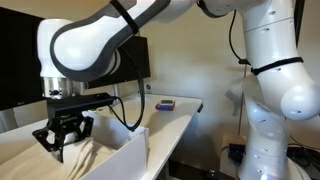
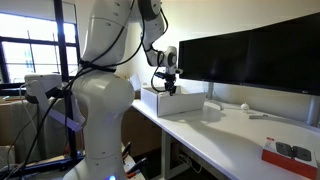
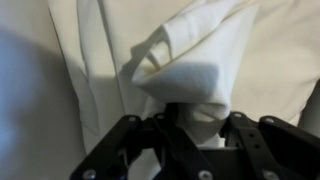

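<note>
My gripper [image 1: 66,135] hangs over the open white box [image 1: 128,152] and is closing on a bunched white cloth [image 1: 80,152]. In the wrist view the cloth [image 3: 195,75] rises in a peak from between the black fingers [image 3: 197,122], with more pale fabric lying below it. In an exterior view the gripper [image 2: 168,87] sits just above the white box [image 2: 165,103] at the near end of the white desk [image 2: 230,125].
Large dark monitors [image 2: 250,55] stand along the back of the desk. A small dark and red object [image 1: 165,104] lies on the desk; it also shows near the desk edge [image 2: 287,153]. A white mouse-like item [image 2: 245,106] lies near the monitors. The robot base [image 2: 90,166] stands beside the desk.
</note>
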`<action>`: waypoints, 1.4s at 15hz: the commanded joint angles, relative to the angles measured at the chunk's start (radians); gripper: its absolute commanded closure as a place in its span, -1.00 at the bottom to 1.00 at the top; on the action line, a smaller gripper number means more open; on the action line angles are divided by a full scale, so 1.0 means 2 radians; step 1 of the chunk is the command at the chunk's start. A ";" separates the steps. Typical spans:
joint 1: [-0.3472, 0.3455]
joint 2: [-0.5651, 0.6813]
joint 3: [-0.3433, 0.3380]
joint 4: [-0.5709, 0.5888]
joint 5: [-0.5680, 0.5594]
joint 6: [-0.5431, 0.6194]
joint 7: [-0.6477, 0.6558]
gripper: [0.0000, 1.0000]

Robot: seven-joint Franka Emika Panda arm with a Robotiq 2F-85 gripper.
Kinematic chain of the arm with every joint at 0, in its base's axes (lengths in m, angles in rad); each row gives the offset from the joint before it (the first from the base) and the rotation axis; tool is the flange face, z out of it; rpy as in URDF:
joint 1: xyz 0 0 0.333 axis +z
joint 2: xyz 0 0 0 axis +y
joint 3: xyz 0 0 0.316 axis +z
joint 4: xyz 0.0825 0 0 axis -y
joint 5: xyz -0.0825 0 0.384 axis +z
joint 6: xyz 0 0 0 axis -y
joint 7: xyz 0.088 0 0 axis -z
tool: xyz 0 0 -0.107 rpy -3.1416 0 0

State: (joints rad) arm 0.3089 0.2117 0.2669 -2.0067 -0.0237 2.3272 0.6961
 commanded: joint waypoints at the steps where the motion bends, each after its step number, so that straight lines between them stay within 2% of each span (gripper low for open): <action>1: 0.018 0.002 0.001 0.027 -0.002 -0.004 -0.024 0.81; 2: 0.023 -0.001 0.000 0.035 -0.014 -0.013 -0.020 0.95; 3: 0.029 -0.003 -0.001 0.045 -0.024 -0.023 -0.017 0.97; 6: 0.042 -0.004 0.002 0.074 -0.042 -0.041 -0.023 0.93; 12: 0.052 0.001 0.011 0.094 -0.031 -0.032 -0.058 0.91; 16: 0.059 0.000 0.011 0.119 -0.050 -0.060 -0.082 0.91; 21: 0.063 0.013 0.012 0.178 -0.056 -0.095 -0.122 0.91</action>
State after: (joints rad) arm 0.4273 0.2149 0.2893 -1.7323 -0.1261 2.1896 0.5113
